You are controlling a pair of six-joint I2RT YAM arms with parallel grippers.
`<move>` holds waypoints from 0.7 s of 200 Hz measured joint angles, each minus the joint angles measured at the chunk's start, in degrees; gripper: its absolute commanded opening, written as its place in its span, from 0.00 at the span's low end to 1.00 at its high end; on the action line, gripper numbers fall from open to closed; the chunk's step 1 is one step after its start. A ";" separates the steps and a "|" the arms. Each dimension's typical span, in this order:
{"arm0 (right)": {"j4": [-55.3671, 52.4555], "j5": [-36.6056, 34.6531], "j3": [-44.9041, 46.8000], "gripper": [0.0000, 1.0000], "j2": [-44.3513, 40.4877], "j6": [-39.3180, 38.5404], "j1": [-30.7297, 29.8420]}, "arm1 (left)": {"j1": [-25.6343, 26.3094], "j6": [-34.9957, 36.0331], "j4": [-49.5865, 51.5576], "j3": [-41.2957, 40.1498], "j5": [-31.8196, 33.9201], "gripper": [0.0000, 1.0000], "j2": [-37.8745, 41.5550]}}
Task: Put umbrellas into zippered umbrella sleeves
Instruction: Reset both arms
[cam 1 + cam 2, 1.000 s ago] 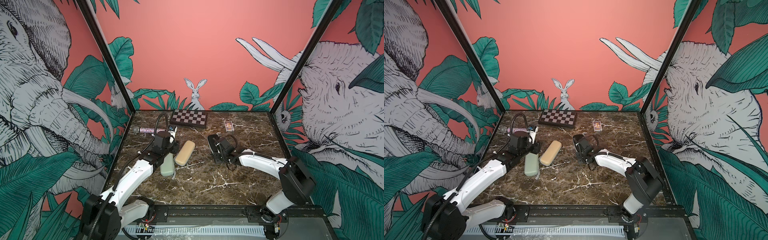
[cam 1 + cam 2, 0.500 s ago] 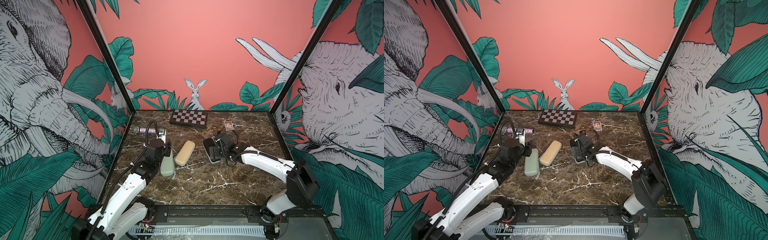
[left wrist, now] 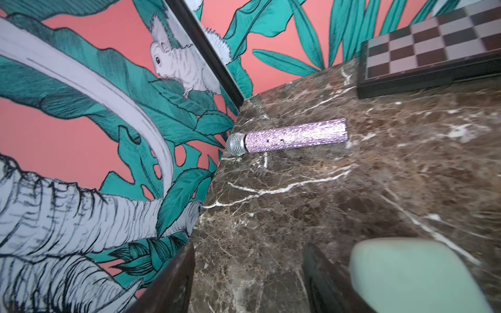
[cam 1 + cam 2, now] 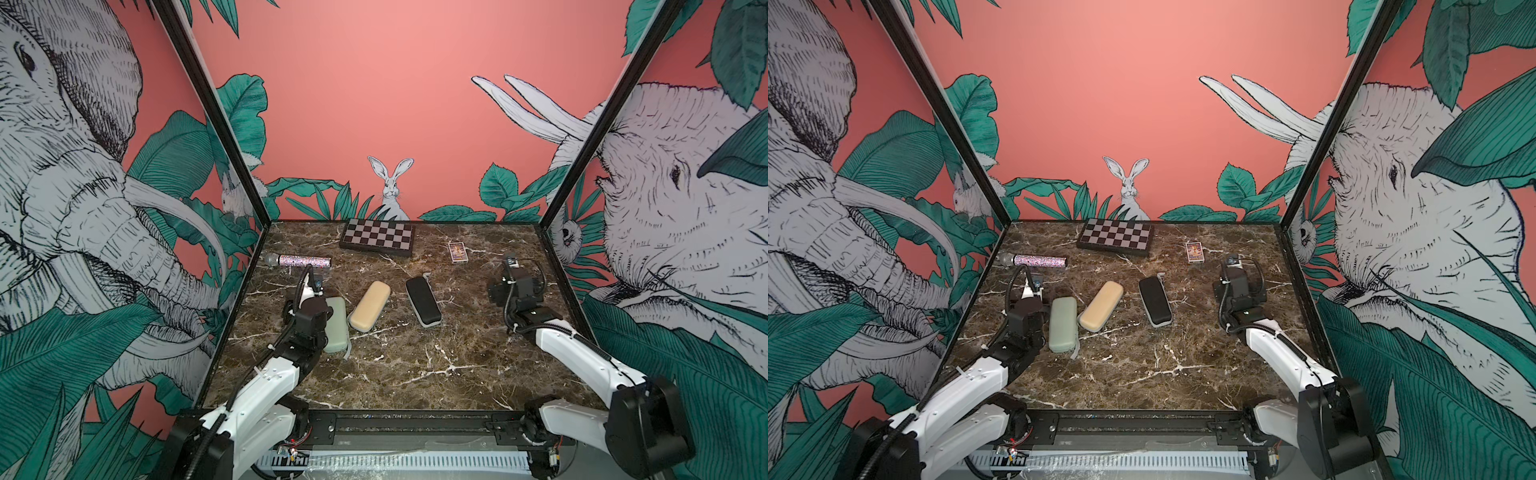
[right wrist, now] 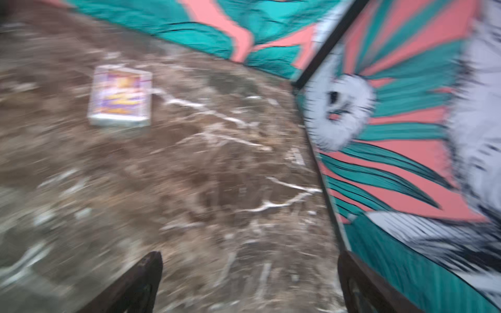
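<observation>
The right gripper [image 5: 249, 281], now open, has let go of the black sleeve [image 4: 423, 301] and sits at its three o'clock, the left gripper [image 3: 246, 279] open at nine o'clock of the mint sleeve [image 4: 337, 324]; both sleeves lie closed, packing likely finished

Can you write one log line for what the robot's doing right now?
left pincer: open, empty, beside mint sleeve | right pincer: open, empty | cream sleeve, black sleeve: closed, not held
</observation>
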State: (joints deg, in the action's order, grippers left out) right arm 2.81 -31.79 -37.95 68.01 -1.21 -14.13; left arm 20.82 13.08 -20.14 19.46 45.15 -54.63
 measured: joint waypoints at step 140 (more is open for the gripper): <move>37.57 9.40 14.91 0.99 15.54 -0.87 5.84 | -13.05 -4.44 -28.55 -5.40 -25.55 0.79 -19.85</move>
State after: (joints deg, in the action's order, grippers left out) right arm 40.38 -22.39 -23.05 83.55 -2.09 -8.29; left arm 7.77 8.64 -48.69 14.06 19.59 -74.48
